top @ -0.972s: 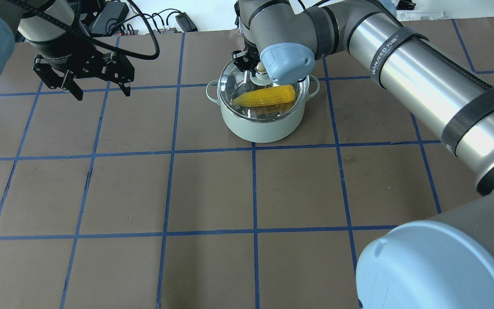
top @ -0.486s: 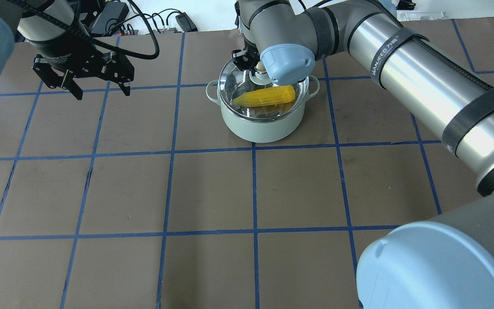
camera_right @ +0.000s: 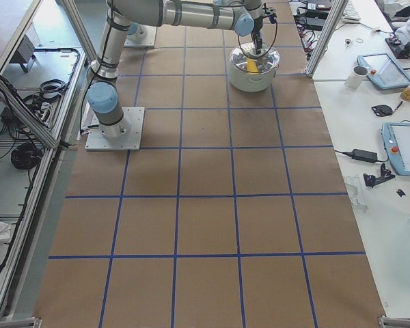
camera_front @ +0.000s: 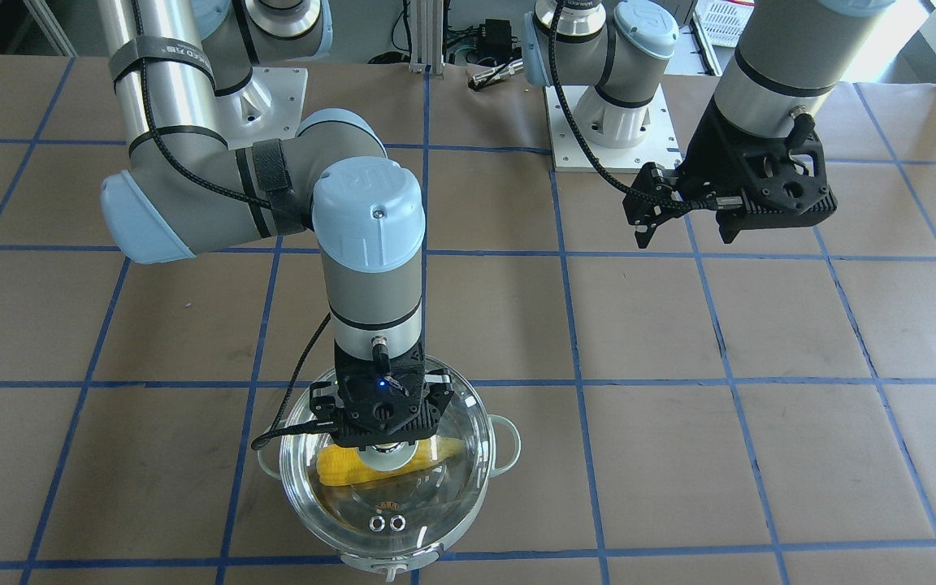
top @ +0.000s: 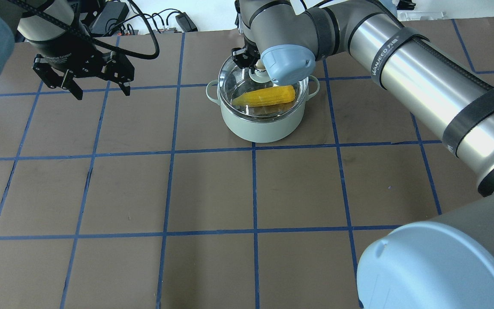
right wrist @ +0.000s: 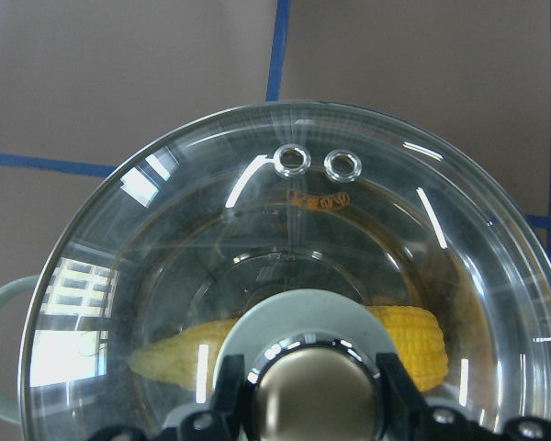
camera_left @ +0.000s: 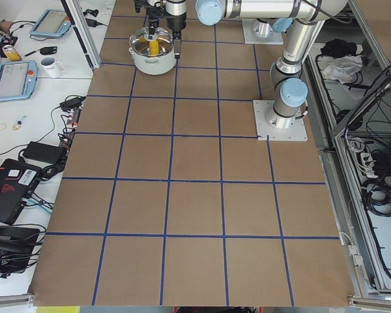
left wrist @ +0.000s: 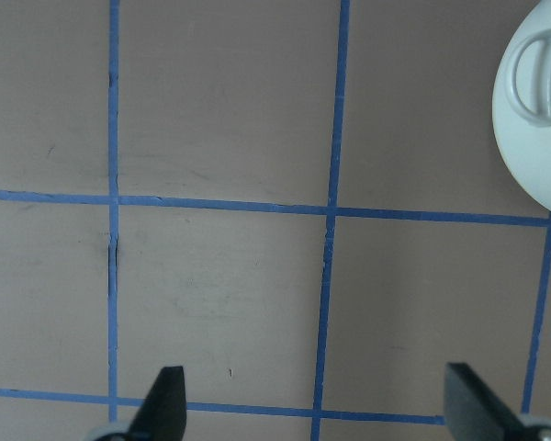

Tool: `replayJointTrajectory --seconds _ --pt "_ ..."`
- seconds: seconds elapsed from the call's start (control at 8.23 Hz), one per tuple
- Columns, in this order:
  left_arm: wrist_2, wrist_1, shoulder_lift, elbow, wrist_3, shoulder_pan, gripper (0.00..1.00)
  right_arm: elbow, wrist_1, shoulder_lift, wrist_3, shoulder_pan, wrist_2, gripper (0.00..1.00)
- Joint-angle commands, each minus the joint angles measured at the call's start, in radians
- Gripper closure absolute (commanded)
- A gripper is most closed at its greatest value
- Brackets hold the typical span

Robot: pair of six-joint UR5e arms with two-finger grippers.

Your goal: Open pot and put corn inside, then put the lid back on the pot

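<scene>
Lying on its side inside the pot [top: 264,126]: corn [top: 266,96], showing through the glass lid [right wrist: 165,276] over it. Gripping the lid at its centre: right tool [right wrist: 312,395], fingers narrowed on it. Hanging spread wide above the surface [top: 212,189], well apart from the pot: left tool [top: 102,95].

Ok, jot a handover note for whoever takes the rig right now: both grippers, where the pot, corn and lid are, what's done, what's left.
Left gripper: open, empty, over bare table, apart from the pot.
Right gripper: shut on the glass lid by its knob, over the pot.
Corn: lying inside the pot, under the lid.
Done: corn in.
Left: check that the lid sits on the rim (cannot tell), release, lift away.
</scene>
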Motion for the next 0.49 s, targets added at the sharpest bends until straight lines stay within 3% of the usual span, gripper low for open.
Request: replayJointTrajectory --seconds 0.0,0.36 --pt "-0.001 0.0 0.0 0.0 0.004 0.0 0.0 0.018 -0.016 -0.002 0.002 -0.001 0.002 0.81" --pt "-0.001 0.0 0.0 0.0 0.005 0.0 0.0 0.019 -0.015 -0.01 0.03 -0.001 0.008 0.81"
